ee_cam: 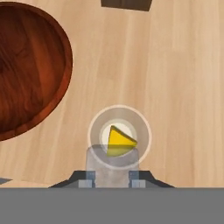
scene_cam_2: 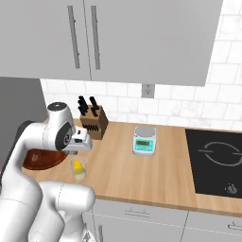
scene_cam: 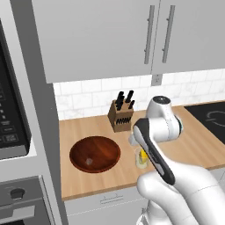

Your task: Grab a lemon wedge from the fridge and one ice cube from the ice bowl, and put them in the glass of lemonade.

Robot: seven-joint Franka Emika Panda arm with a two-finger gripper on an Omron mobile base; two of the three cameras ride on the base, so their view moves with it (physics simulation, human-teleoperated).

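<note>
While the end effector (ee_cam: 112, 175) hangs straight above the glass of lemonade (ee_cam: 119, 136), its fingers pinch a pale translucent block, seemingly an ice cube (ee_cam: 113, 162), poised to drop in. Inside the glass the lemon wedge (ee_cam: 119, 140) already floats. Just beside the glass on the counter (ee_cam: 175, 87) sits the ice bowl (ee_cam: 26, 65).

A wide reddish-brown ice bowl (scene_cam: 95, 154) is seen on the wooden counter (scene_cam: 88, 184), with one pale cube (scene_cam: 89, 161) lying inside it. The glass of lemonade (scene_cam: 141, 157) is placed just to the bowl's right, partly hidden by the white arm (scene_cam: 163, 132). A knife block (scene_cam: 120, 115) is positioned behind, against the tiled wall. A black cooktop (scene_cam: 210, 115) is set at far right.
</note>
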